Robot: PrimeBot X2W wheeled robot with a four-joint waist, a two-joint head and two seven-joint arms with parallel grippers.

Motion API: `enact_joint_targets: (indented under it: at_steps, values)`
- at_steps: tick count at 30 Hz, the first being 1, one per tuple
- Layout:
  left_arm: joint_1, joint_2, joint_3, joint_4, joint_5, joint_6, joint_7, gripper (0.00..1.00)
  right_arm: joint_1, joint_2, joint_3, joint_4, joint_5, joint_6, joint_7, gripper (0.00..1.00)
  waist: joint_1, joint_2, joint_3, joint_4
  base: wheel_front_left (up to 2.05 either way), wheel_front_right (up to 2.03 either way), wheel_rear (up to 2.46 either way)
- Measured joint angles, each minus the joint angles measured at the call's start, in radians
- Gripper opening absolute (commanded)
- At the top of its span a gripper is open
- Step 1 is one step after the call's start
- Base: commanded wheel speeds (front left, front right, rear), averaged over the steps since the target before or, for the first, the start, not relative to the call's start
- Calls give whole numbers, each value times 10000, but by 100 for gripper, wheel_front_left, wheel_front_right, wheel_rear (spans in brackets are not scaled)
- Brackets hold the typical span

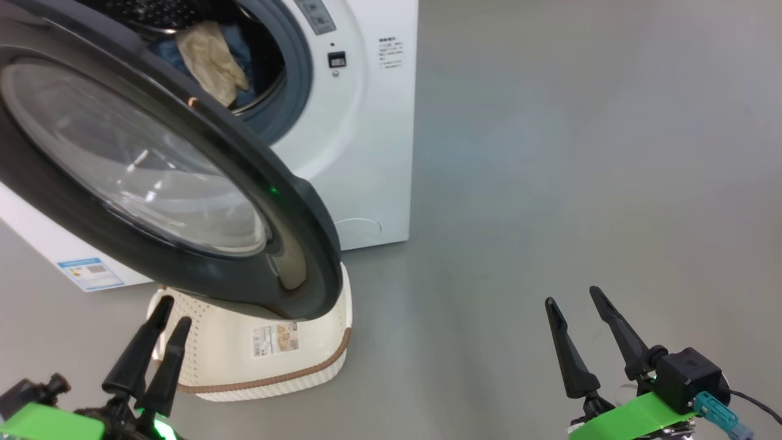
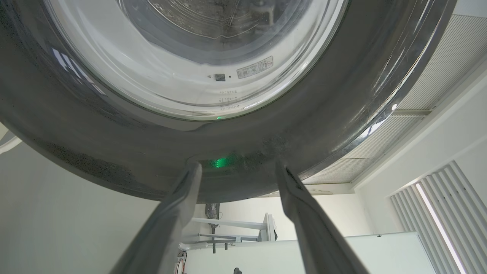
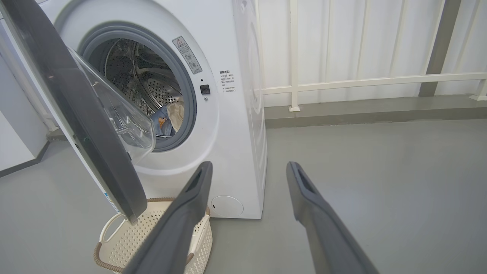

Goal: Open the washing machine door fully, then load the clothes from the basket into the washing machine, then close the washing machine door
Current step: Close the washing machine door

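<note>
Glossy black-rimmed washing machine door (image 1: 153, 165) with domed clear glass hangs partly open above the perforated cream basket (image 1: 220, 360); right wrist view adds the steel drum (image 3: 152, 89) holding blue-beige clothes (image 3: 171, 116); left fingers (image 1: 137, 351) and right fingers (image 1: 568, 354) spread, empty.

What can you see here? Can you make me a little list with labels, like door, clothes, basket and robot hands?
Washing machine door: open, swung out above the basket
Clothes: blue and cream pieces inside the washing machine drum
Basket: on the grey floor below the door, no clothes seen in it
Left gripper: open, holding nothing, fingertips close to the door's black rim
Right gripper: open, holding nothing, off to the side of the machine
</note>
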Motion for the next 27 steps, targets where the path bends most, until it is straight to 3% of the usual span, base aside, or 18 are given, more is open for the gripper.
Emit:
enact_joint_targets:
  at_steps: [5, 8, 10, 11, 12, 18, 22, 27]
  values:
    - [410, -148, 77, -401, 767, 0, -591, 100, 107, 0, -33, -27, -12, 0, 46, 100, 0, 0, -210, 234, 0, 0, 0]
    - [593, -161, 138, -700, 1843, 0, -1308, 100, 246, 2, -33, -35, -12, 0, 79, 100, 0, 0, -327, 329, 0, 0, 0]
    - [765, -92, 127, -832, 2976, -2, -1975, 100, 258, 4, -33, -46, -12, 0, 86, 100, 0, 0, -401, 370, 0, 0, 0]
    - [973, 27, 81, -922, 4366, -2, -2830, 100, 330, 4, -38, -67, -13, 0, 88, 100, 0, 0, -458, 401, 0, 0, 0]
    - [973, 27, 81, -922, 4366, -2, -2830, 100, 330, 4, -38, -67, -13, 0, 88, 100, 0, 0, -458, 401, 0, 0, 0]
    - [1342, 472, -387, -1289, 7925, 29, -4740, 100, 425, 4, -196, -127, -79, 0, 169, 100, 0, 0, -568, 448, 0, 0, 0]
    - [1554, 715, -711, -1329, 10030, 462, -5682, 100, 436, 0, -253, -159, -105, 0, 180, 100, 0, 0, -653, 487, 0, 0, 0]
    - [1882, 920, -1152, -1172, 11831, 1024, -6479, 100, 709, 0, -265, -209, -173, 0, 270, 100, 0, 0, -859, 497, 0, 0, 0]
